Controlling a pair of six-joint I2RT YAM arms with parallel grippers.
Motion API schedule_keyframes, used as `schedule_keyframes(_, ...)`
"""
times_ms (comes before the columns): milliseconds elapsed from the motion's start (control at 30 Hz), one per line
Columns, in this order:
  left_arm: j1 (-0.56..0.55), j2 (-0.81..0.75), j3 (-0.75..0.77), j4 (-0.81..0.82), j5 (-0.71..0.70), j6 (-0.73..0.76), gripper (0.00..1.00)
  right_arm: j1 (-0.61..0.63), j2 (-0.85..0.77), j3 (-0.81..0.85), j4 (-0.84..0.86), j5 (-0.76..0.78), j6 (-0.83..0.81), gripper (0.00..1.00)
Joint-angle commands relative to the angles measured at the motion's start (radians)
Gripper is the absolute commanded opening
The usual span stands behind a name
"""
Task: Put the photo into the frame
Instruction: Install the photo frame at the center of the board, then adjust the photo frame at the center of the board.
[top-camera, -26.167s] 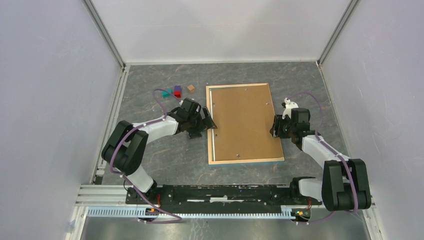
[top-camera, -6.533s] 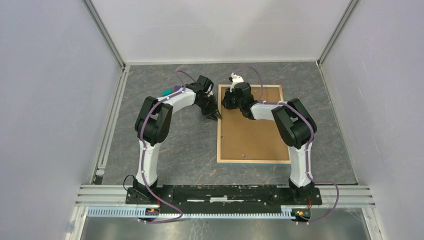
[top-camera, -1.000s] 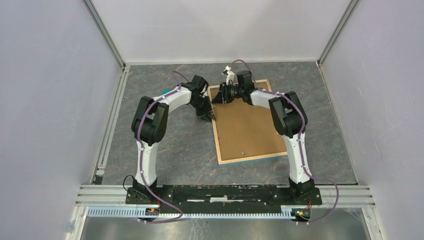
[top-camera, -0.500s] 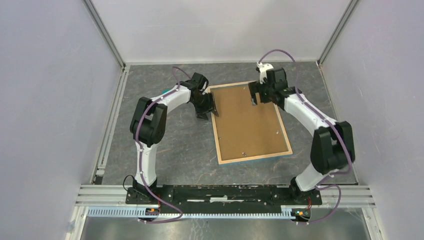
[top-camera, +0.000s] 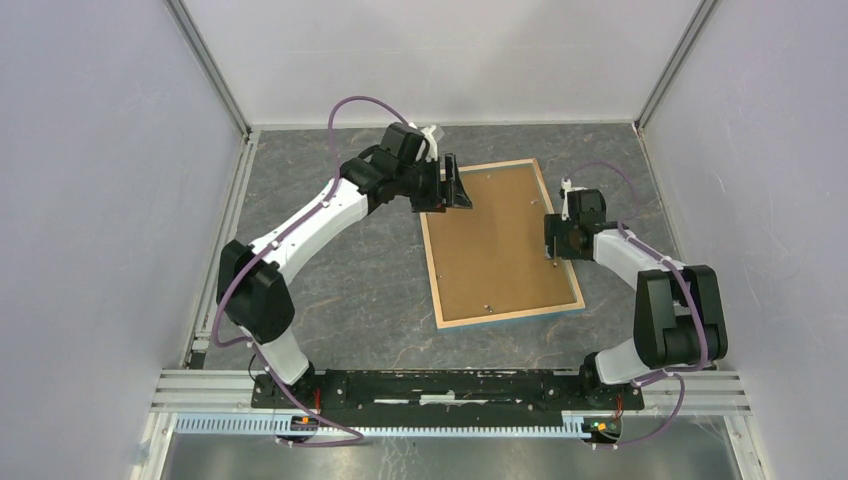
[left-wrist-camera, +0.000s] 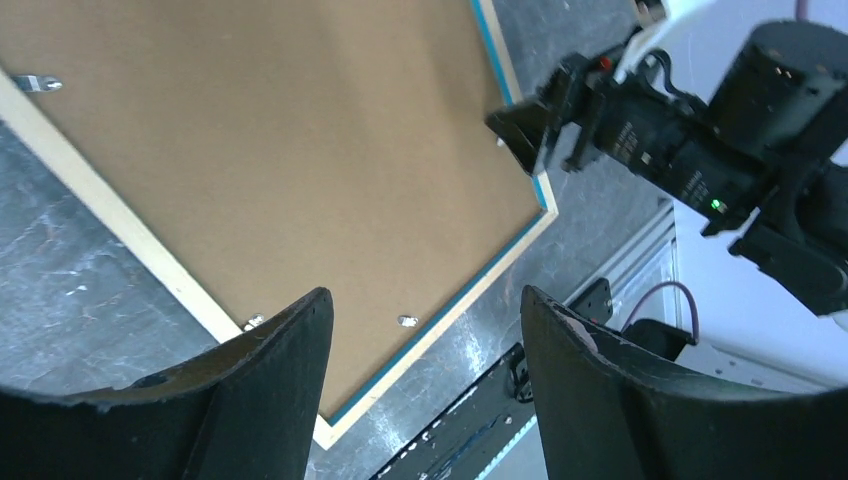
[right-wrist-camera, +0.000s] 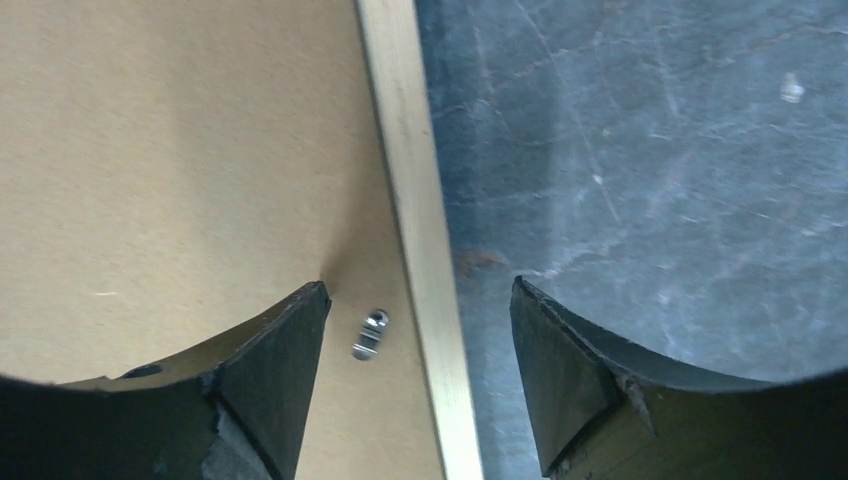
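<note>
The frame (top-camera: 430, 262) lies face down on the table, slightly turned, with its pale wood rim and thin blue edge showing. The brown backing board (top-camera: 500, 240) fills it. The photo is hidden. My left gripper (top-camera: 462, 190) is open and empty, raised over the frame's far left corner; its wrist view looks down on the backing board (left-wrist-camera: 280, 150) and the wood rim (left-wrist-camera: 100, 205). My right gripper (top-camera: 553, 245) is open and empty, low at the frame's right side. In its wrist view the jaws (right-wrist-camera: 416, 290) straddle the wood rim (right-wrist-camera: 410, 170), with a small metal tab (right-wrist-camera: 368, 333) between them.
Small metal tabs (top-camera: 487, 309) sit along the backing board's edges. Pale enclosure walls stand on three sides. An aluminium rail (top-camera: 225, 230) runs along the left and the arms' base rail (top-camera: 450, 385) along the front. The right arm shows in the left wrist view (left-wrist-camera: 700, 150).
My right gripper swung from the frame's far left corner across to its right edge. My left gripper rose and moved right, over the far left corner. The frame stayed turned.
</note>
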Motion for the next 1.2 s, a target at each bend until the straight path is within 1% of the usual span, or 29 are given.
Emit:
schedule_keyframes(0, -0.022, -0.026, -0.016, 0.021, 0.002, 0.049, 0.75, -0.012, -0.006, -0.048, 0.146, -0.058, 0.083, 0.69)
schedule_keyframes(100, -0.023, -0.034, -0.015, 0.022, 0.007, 0.048, 0.75, -0.022, 0.005, -0.097, 0.194, -0.056, 0.143, 0.59)
schedule_keyframes(167, -0.023, -0.042, -0.015, 0.023, 0.009, 0.048, 0.75, -0.028, 0.007, -0.130, 0.224, -0.038, 0.180, 0.46)
schedule_keyframes(200, -0.023, -0.044, -0.015, 0.023, 0.011, 0.047, 0.75, -0.030, 0.004, -0.142, 0.238, -0.014, 0.201, 0.38)
schedule_keyframes(233, -0.023, -0.046, -0.014, 0.022, 0.013, 0.047, 0.75, -0.031, 0.002, -0.154, 0.243, 0.018, 0.231, 0.21)
schedule_keyframes(267, -0.023, -0.048, -0.015, 0.024, 0.014, 0.047, 0.75, -0.032, 0.002, -0.159, 0.232, 0.064, 0.278, 0.08)
schedule_keyframes(300, -0.023, -0.051, -0.019, 0.028, 0.018, 0.045, 0.75, -0.031, 0.002, -0.164, 0.224, 0.088, 0.311, 0.00)
schedule_keyframes(400, -0.021, -0.053, -0.021, 0.036, 0.034, 0.038, 0.75, -0.032, -0.030, -0.220, 0.234, 0.123, 0.426, 0.00)
schedule_keyframes(467, -0.020, -0.055, -0.025, 0.045, 0.050, 0.030, 0.75, -0.031, -0.077, -0.275, 0.248, 0.136, 0.554, 0.00)
schedule_keyframes(533, -0.018, -0.056, -0.035, 0.058, 0.062, 0.016, 0.75, -0.032, -0.131, -0.328, 0.237, 0.166, 0.694, 0.00)
schedule_keyframes(633, -0.016, -0.052, -0.043, 0.067, 0.068, 0.005, 0.75, -0.028, -0.228, -0.425, 0.238, 0.162, 0.873, 0.00)
schedule_keyframes(700, -0.016, -0.048, -0.045, 0.067, 0.060, 0.004, 0.75, -0.005, -0.300, -0.499, 0.268, 0.159, 0.968, 0.00)
schedule_keyframes(767, -0.010, -0.043, -0.049, 0.069, 0.058, -0.006, 0.75, 0.027, -0.371, -0.552, 0.261, 0.180, 1.055, 0.00)
schedule_keyframes(833, 0.005, -0.039, -0.069, 0.092, 0.061, -0.054, 0.75, 0.071, -0.445, -0.590, 0.229, 0.234, 1.127, 0.00)
schedule_keyframes(933, 0.054, -0.024, -0.161, 0.158, 0.083, -0.219, 0.76, 0.139, -0.537, -0.639, 0.234, 0.287, 1.187, 0.01)
schedule_keyframes(967, 0.072, -0.027, -0.219, 0.217, 0.095, -0.291, 0.76, 0.150, -0.559, -0.653, 0.245, 0.283, 1.184, 0.12)
schedule_keyframes(1000, 0.085, -0.033, -0.261, 0.259, 0.088, -0.353, 0.76, 0.161, -0.580, -0.660, 0.252, 0.278, 1.167, 0.21)
schedule_keyframes(1033, 0.093, -0.037, -0.296, 0.264, 0.057, -0.388, 0.77, 0.168, -0.595, -0.661, 0.256, 0.276, 1.131, 0.28)
schedule_keyframes(1133, 0.094, -0.049, -0.324, 0.163, -0.090, -0.459, 0.81, 0.174, -0.652, -0.651, 0.253, 0.274, 0.976, 0.52)
schedule_keyframes(1167, 0.094, -0.054, -0.335, 0.140, -0.130, -0.489, 0.83, 0.175, -0.670, -0.652, 0.287, 0.263, 0.878, 0.62)
